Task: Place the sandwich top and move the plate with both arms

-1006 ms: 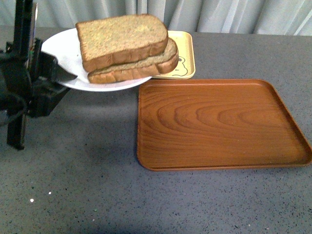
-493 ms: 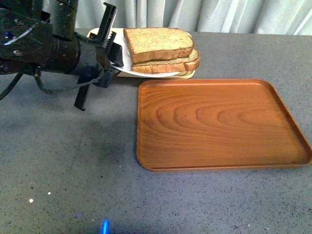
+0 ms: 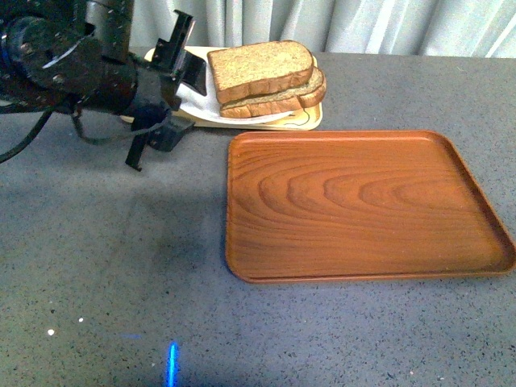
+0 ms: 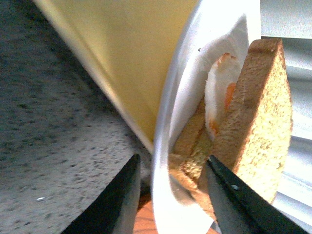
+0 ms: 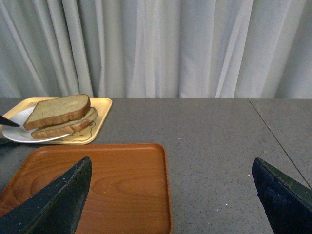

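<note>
Currently left gripper (image 4: 173,158) stands open around the plate (image 3: 200,103) rim; tilt would slide the sandwich top (image 3: 260,68) off, away from its fingertips; right gripper (image 5: 170,161) stands wide

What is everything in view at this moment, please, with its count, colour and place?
table: one, speckled grey
curtain: pale grey, behind the table
wooden tray: one, brown, centre-right on the table
yellow tray: one, pale yellow, behind the wooden tray
plate: one, white, over the yellow tray
lower slice: one, brown, on the plate
filling: white and orange, between the slices
sandwich top: one, brown, uppermost
left pincer: black, astride the plate's rim, open
right pincer: black, open, facing the wooden tray
</note>
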Robot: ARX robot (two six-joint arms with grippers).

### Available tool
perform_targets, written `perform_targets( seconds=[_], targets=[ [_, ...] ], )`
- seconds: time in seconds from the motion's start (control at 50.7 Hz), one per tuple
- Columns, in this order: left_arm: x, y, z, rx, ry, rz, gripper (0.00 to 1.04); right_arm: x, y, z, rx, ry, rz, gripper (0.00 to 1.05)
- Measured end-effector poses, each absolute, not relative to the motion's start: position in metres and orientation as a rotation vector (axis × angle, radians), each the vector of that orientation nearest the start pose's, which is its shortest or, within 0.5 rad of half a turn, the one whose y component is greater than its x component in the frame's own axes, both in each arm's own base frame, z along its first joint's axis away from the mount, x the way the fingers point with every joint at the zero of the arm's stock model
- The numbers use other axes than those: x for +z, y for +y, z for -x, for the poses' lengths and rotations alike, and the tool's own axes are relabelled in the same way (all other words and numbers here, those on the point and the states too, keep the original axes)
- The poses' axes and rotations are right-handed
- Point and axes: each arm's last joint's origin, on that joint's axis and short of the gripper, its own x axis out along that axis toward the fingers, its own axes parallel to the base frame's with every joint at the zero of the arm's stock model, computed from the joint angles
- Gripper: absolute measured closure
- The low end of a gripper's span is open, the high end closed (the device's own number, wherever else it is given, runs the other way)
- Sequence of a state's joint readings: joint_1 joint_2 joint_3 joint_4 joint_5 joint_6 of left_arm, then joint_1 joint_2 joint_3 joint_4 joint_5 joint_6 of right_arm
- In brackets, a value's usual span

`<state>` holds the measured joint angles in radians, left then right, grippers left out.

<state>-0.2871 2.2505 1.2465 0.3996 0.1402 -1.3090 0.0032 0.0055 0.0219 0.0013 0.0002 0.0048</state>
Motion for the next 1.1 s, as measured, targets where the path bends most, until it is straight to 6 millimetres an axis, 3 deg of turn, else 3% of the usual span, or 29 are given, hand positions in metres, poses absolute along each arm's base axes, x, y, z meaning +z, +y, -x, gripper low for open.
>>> perform_targets(
  seconds=[0.158, 0.256, 0.296, 0.473, 0.493, 0.631, 0.789, 0.887, 1.006, 1.104],
  targets=[
    [0.09, -0.083, -0.38, 0.012, 0.711, 1.204, 0.28, 0.171, 0.0, -0.097, 0.003, -0.018, -0.004, 0.09],
    [0.097, -0.057, -0.349, 0.009, 0.678, 1.177, 0.12, 0.171, 0.0, -0.097, 0.003, -0.018, -0.005, 0.09],
    [0.099, -0.048, -0.338, 0.015, 0.671, 1.163, 0.08, 0.171, 0.0, -0.097, 0.003, -0.018, -0.005, 0.09],
    [0.104, -0.002, -0.268, 0.016, 0.639, 1.02, 0.09, 0.171, 0.0, -0.097, 0.003, -0.018, -0.004, 0.09],
    [0.103, 0.0, -0.258, 0.031, 0.557, 0.922, 0.16, 0.171, 0.0, -0.097, 0.001, -0.018, -0.005, 0.09],
    [0.099, 0.0, -0.228, 0.025, 0.369, 0.629, 0.35, 0.171, 0.0, -0.097, 0.004, -0.019, -0.004, 0.09],
    [0.125, 0.001, -0.178, 0.016, 0.093, 0.275, 0.63, 0.171, 0.0, -0.097, 0.003, -0.019, -0.005, 0.09],
    [0.141, 0.0, -0.168, 0.0, 0.007, 0.14, 0.77, 0.171, 0.0, -0.096, 0.002, -0.019, -0.004, 0.09],
    [0.153, 0.0, -0.159, 0.002, -0.017, 0.045, 1.02, 0.171, 0.0, -0.096, 0.001, -0.019, -0.004, 0.09],
    [0.16, 0.0, -0.151, 0.002, -0.027, 0.025, 1.03, 0.171, 0.0, -0.096, 0.003, -0.019, -0.004, 0.09]
  ],
)
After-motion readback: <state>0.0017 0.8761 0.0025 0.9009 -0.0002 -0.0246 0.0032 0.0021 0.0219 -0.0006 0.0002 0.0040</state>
